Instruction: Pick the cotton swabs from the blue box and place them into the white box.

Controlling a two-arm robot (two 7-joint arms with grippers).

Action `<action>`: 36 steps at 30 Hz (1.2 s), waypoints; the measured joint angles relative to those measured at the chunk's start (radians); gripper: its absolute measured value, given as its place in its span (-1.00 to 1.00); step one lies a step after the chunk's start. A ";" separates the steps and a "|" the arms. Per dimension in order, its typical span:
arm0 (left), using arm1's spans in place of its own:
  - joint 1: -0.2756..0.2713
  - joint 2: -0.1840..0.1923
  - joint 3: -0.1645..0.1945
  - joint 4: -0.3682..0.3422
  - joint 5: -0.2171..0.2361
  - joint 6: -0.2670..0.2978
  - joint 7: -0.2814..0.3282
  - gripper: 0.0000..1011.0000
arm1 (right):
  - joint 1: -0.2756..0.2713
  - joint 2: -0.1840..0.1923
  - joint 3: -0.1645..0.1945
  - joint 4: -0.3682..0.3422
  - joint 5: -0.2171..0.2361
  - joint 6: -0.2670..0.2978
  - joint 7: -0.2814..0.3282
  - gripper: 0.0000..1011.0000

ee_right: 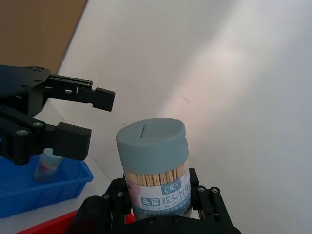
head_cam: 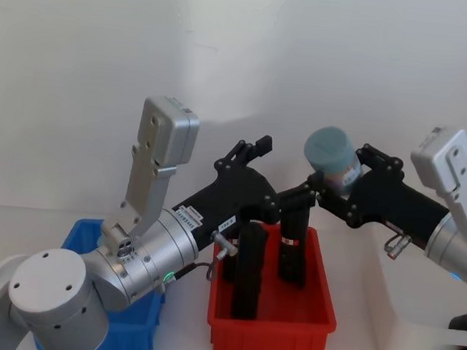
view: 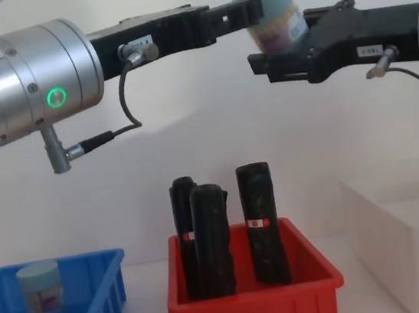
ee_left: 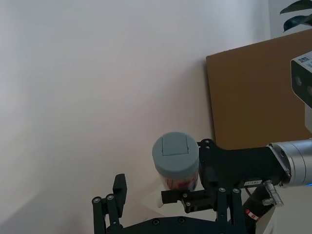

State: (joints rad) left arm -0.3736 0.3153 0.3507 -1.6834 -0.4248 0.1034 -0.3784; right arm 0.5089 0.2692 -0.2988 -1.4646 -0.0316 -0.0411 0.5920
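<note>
We are handing over above the red bin (head_cam: 273,330): right gripper (head_cam: 330,192) clasping the cotton swabs (head_cam: 333,157) (left gripper (head_cam: 286,180) released) for the white box (head_cam: 415,338).

Right gripper (ee_left: 192,187) clamped on a jar of cotton swabs (ee_left: 175,161), pale blue cap facing the camera, against a white wall. Left gripper (ee_left: 163,197) fingers spread apart, one just below the jar. Brown board (ee_left: 248,87) stands behind.
</note>
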 joint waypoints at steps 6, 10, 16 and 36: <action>0.000 0.000 0.000 0.000 0.000 0.000 0.000 0.98 | -0.031 0.019 0.009 -0.034 -0.004 0.018 -0.082 0.28; 0.000 0.000 0.000 0.000 0.000 0.000 0.000 0.98 | -0.055 0.032 0.016 -0.057 -0.006 0.030 -0.139 0.28; 0.000 0.000 0.000 0.000 0.000 0.000 0.000 0.98 | -0.090 0.050 0.027 -0.087 -0.007 0.049 -0.235 0.28; 0.000 0.000 0.000 0.000 0.000 0.000 0.000 0.98 | -0.160 0.076 0.077 -0.014 0.113 0.068 -0.483 0.28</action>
State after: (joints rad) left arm -0.3736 0.3154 0.3508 -1.6835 -0.4252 0.1034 -0.3784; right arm 0.3486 0.3448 -0.2220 -1.4782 0.0815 0.0269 0.1090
